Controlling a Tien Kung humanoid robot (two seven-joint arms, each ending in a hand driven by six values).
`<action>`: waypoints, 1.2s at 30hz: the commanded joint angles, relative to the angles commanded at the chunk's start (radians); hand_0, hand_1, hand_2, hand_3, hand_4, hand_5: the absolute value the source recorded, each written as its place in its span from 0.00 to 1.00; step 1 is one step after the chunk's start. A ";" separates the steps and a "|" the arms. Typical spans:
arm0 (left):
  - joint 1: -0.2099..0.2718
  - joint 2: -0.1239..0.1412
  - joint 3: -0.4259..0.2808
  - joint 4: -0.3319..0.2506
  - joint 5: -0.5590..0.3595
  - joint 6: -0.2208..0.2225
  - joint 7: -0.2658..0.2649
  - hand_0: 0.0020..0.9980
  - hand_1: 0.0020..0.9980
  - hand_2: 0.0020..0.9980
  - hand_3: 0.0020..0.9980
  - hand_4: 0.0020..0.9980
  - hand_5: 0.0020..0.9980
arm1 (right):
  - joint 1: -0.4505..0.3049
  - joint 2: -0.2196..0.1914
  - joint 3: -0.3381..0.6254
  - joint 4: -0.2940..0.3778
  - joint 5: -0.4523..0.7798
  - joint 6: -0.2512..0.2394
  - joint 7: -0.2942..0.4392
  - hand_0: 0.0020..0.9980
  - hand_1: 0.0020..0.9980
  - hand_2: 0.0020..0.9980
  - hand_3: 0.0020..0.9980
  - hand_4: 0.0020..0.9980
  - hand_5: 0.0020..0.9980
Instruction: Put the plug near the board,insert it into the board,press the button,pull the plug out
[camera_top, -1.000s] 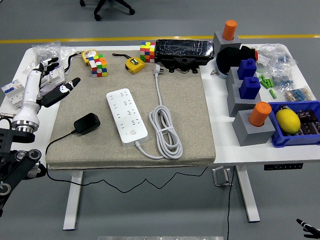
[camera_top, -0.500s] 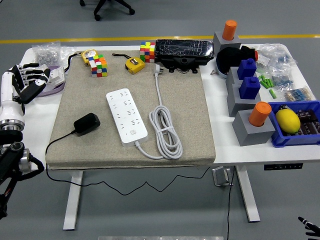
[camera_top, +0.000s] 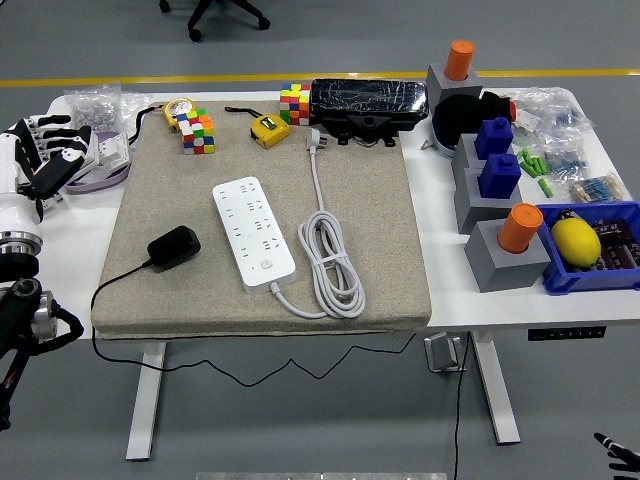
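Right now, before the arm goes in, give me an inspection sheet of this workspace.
Surface: white table with a beige fabric mat over its middle.
Job's things: black plug adapter lies on the mat, left of the white power strip, apart from it, not inserted.
Clutter: two colourful puzzle cubes, yellow tape measure, black box, grey blocks with orange and blue pegs, blue bin holding a yellow lemon-like object, plastic bags.
Hands: left hand over the table's left edge, fingers relaxed, holding nothing; right hand only a sliver at the bottom corner.
Cables: strip's white cord coiled on the mat; adapter's black wire drops off the front edge.
Surroundings: grey floor, yellow line, chair base.
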 joint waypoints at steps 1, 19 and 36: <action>0.001 0.000 0.000 -0.001 0.000 -0.001 0.001 0.49 0.53 0.52 0.55 0.77 0.25 | -0.001 0.000 0.000 0.001 0.000 0.000 0.000 0.65 0.64 0.61 0.54 0.97 0.54; 0.008 -0.001 0.002 -0.016 0.011 -0.014 0.021 0.49 0.53 0.52 0.55 0.77 0.26 | -0.007 0.001 0.005 0.003 -0.001 0.000 0.001 0.65 0.64 0.62 0.54 0.97 0.54; 0.010 -0.001 0.000 -0.017 0.013 -0.018 0.030 0.50 0.53 0.53 0.55 0.77 0.26 | -0.007 0.004 0.008 0.004 -0.003 0.002 -0.001 0.65 0.64 0.62 0.54 0.97 0.54</action>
